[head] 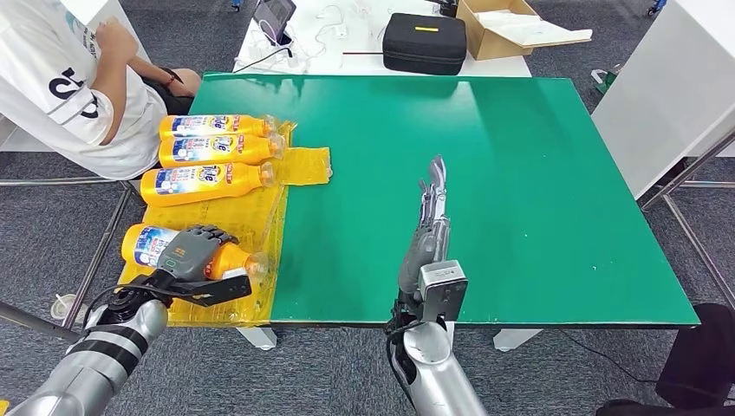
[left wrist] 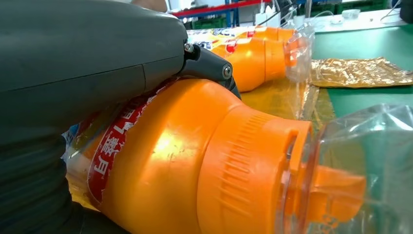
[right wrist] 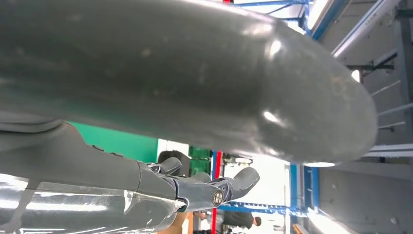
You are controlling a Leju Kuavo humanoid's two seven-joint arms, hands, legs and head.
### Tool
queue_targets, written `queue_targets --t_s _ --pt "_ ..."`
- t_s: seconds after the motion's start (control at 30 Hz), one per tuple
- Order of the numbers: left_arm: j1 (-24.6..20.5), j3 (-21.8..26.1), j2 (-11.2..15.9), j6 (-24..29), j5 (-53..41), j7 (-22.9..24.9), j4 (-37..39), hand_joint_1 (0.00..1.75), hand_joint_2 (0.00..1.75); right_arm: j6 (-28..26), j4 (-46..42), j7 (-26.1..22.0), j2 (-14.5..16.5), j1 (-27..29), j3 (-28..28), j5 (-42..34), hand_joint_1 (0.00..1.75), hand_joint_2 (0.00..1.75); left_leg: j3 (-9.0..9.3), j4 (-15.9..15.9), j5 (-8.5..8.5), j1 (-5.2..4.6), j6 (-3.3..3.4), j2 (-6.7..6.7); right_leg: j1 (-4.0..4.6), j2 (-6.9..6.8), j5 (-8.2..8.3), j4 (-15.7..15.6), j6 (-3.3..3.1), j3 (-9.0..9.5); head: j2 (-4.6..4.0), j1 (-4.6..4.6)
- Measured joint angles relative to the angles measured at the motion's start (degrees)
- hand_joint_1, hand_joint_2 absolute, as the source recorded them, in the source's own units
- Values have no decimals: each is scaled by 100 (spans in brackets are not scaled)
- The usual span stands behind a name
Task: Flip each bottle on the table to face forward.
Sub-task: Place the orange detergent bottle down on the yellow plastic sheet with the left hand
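A: How many bottles do you count?

B: Four orange plastic bottles with clear caps, all lying on their sides on the crinkled yellow plastic sheet (head: 303, 165) at the left edge of the green table (head: 520, 173). Three sit in a tight group at the far end: the farthest bottle (head: 217, 126), the middle bottle (head: 221, 149) touching it, and the third bottle (head: 204, 182) just beside those. The fourth bottle (head: 234, 258) lies apart at the near end.

A: Any containers?

B: Beyond the table, on a white desk, a black zipped case (head: 425, 42), shut, and an open cardboard box (head: 503, 26) (something pale lies in it, I cannot tell what). A person in a white shirt (head: 78, 87) sits at the far left.

A: And the near bottle against the fingers?

B: The left hand (head: 191, 251) lies over its body, dark fingers (left wrist: 209, 66) curled across the top of the label, gripping it. In the left wrist view the orange shoulder and clear cap stick out past the fingers, cap pointing right toward the green surface. The bottle rests on the sheet.

A: The other hand?

B: The right hand (head: 431, 217) is over bare green near the middle of the table, fingers straight and pointing away, holding nothing, well apart from every bottle.
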Motion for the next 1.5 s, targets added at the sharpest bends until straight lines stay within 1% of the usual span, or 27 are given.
queue_targets --t_s 0.07,0.1,0.13,0.23,0.43,0.67,0.73,1.07,1.2,1.33,1.4,1.47,1.5 --pt "-77 -62 12 -76 13 56 62 42 175 57 55 13 8 0 -7 -17 0 0 0 0 0 0 0 0 0 0 0 0 0 1 1 1" --pt "-118 -92 13 -130 28 70 97 6 175 85 87 17 11 -1 -10 -22 0 0 1 0 0 0 0 -1 0 0 0 0 0 2 1 1" --pt "-151 -119 13 -193 65 64 127 0 175 110 120 20 16 -1 -12 -25 0 0 2 0 0 0 0 -1 0 0 0 0 0 3 1 1" --pt "-210 -175 13 -347 228 -14 190 0 175 164 209 23 37 -6 -17 -32 0 0 5 -1 1 0 -1 -1 0 0 1 0 0 7 0 0" --pt "-234 -212 13 -482 431 -137 239 0 175 212 317 25 61 -19 -17 -35 0 0 7 -1 2 0 -1 -3 -1 -1 0 0 0 12 0 1" --pt "-238 -225 39 -1109 1102 -448 218 0 175 360 487 48 93 -89 -17 -47 0 0 9 -1 2 -1 -2 -6 -1 -3 0 0 -1 16 1 1" --pt "-240 -229 68 -1213 1187 -485 206 0 175 370 540 48 96 -111 -17 -52 0 0 12 -1 2 0 -2 -8 -1 -4 -1 0 -1 19 1 0" --pt "-232 -241 107 -1297 1229 -507 181 0 175 374 697 48 109 -142 -17 -57 0 0 20 -1 2 0 -2 -8 -1 -4 0 0 -1 27 1 1" --pt "-232 -241 112 -1396 1372 -574 178 0 175 392 733 48 109 -160 -17 -57 0 175 20 -1 2 0 -2 -8 -1 -4 0 0 -1 28 0 1" --pt "-202 -243 174 -1629 1683 -698 128 0 175 407 794 56 111 -204 -17 -57 0 175 22 -2 2 0 -2 -7 0 -4 -1 0 -1 29 1 1" --pt "-143 -241 215 -1735 1922 -727 49 0 87 406 829 58 118 -211 -17 -58 0 175 22 -2 2 0 -3 -6 0 -3 0 0 -1 29 1 1" --pt "-13 -215 277 -1966 2434 -739 -178 0 0 410 861 58 122 -213 -17 -56 0 175 22 -2 2 0 -3 -5 0 -2 0 1 -1 29 0 1" --pt "91 -192 320 -2128 2800 -742 -361 0 0 412 877 57 122 -214 -18 -54 0 175 23 -2 2 0 -3 -4 0 -2 -1 1 -1 27 0 1"
